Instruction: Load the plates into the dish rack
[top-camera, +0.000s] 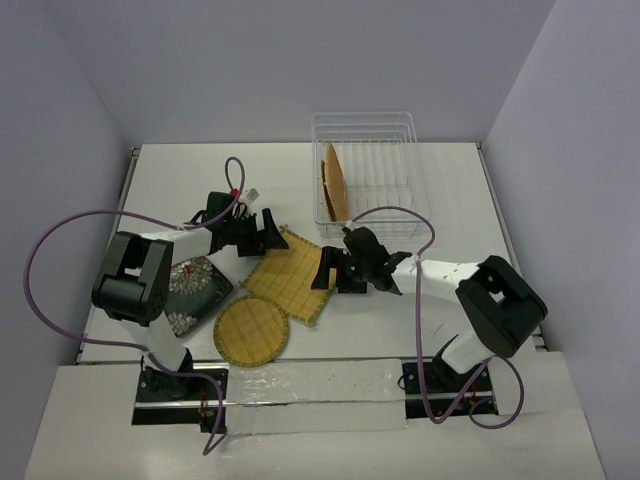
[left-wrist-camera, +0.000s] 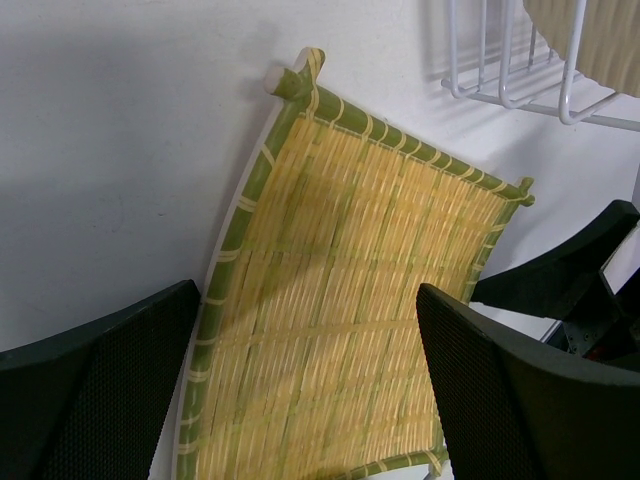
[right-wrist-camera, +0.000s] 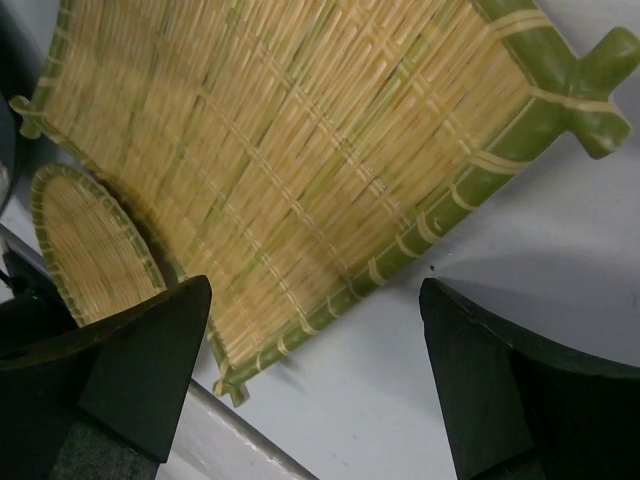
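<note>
Nearest me, the two arm bases (top-camera: 165, 385) sat at the table's (top-camera: 400, 320) near edge. Just beyond them lay the yellow round woven plate (top-camera: 252, 330), and to its left the black floral rounded-square plate (top-camera: 195, 290), partly hidden under the left arm. Next came the yellow square woven plate with its green bamboo frame (top-camera: 290, 275), flat between the two grippers. The left gripper (top-camera: 272, 232) hovered over its far left corner with fingers (left-wrist-camera: 110, 380) spread wide, gripping nothing. The right gripper (top-camera: 325, 272) faced its right edge, fingers (right-wrist-camera: 130, 350) likewise apart, with the frame showing in the gap between them. Farthest off stood the white wire dish rack (top-camera: 400, 125), with an orange woven plate (top-camera: 334, 180) upright in its left side.
</note>
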